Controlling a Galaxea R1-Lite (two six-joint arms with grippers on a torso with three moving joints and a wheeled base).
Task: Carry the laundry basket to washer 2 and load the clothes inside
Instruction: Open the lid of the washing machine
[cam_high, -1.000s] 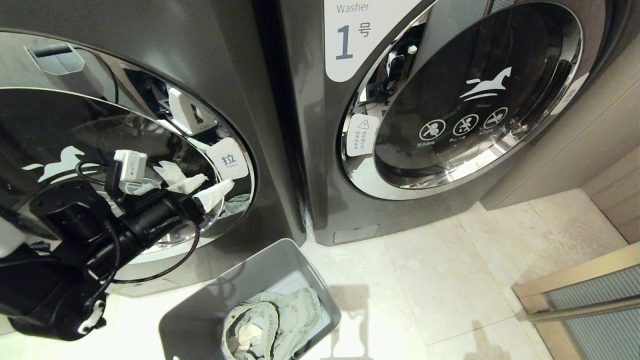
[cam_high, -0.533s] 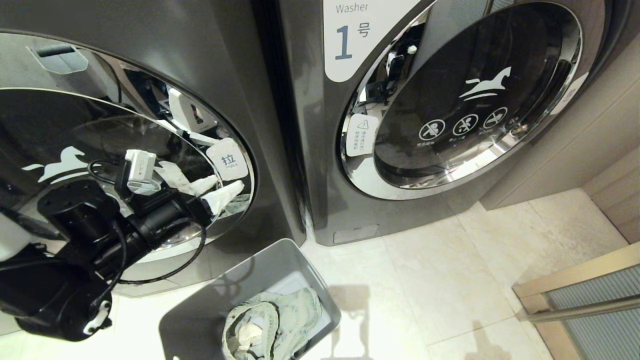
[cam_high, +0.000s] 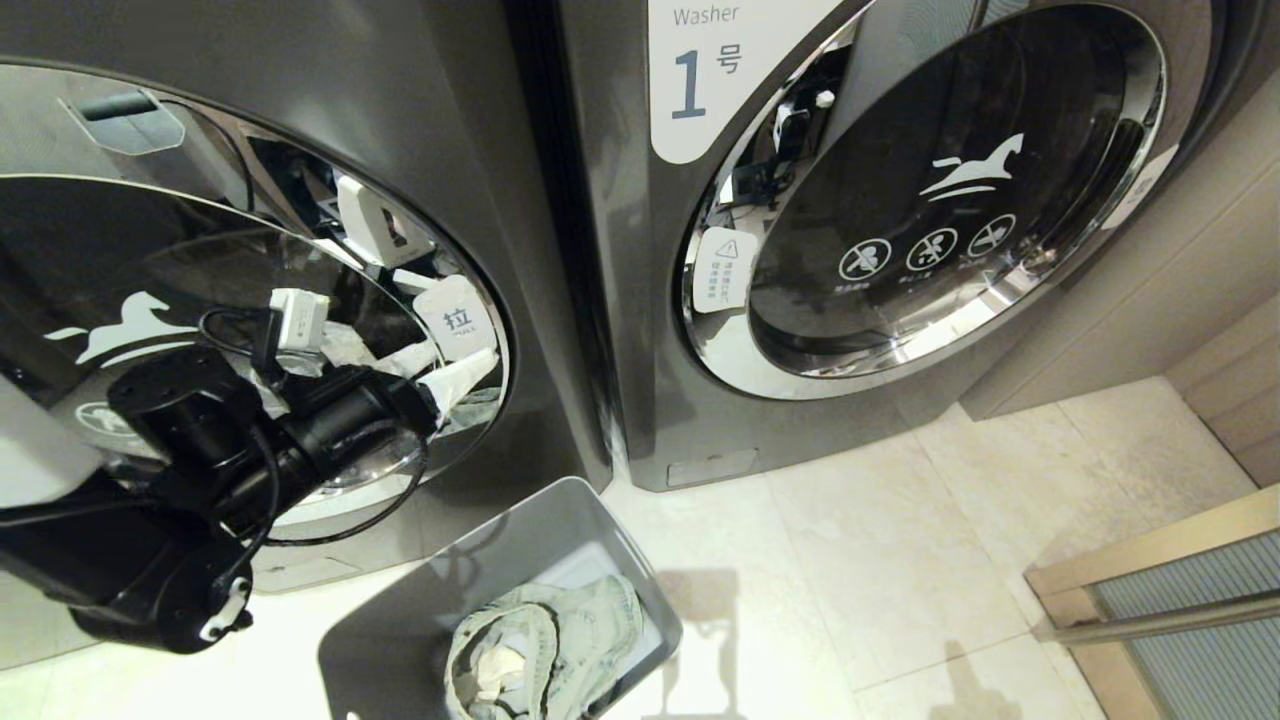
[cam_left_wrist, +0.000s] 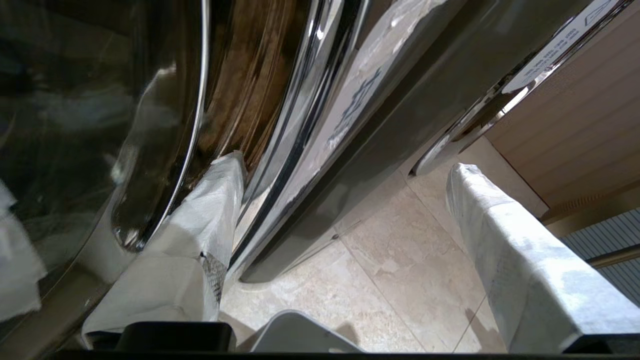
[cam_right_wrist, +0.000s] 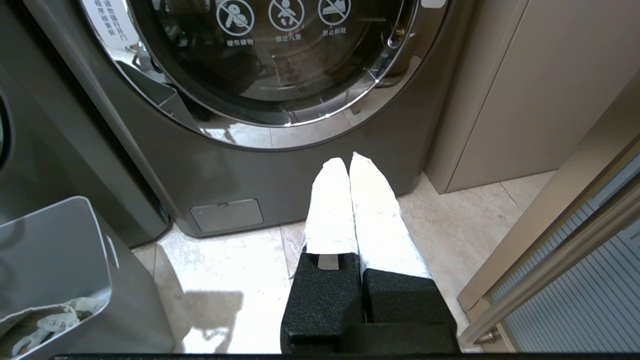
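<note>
The left gripper (cam_high: 445, 368) has shifted right along the left washer's door (cam_high: 150, 260), jaws wide; right gripper (cam_right_wrist: 350, 165) jaws closed, empty.

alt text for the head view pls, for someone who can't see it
The left gripper, fingers open, reaches at the chrome-ringed door of washer 2, beside its white pull tab. The laundry basket sits on the tiled floor below with the clothes inside; washer 1 stands shut alongside.
</note>
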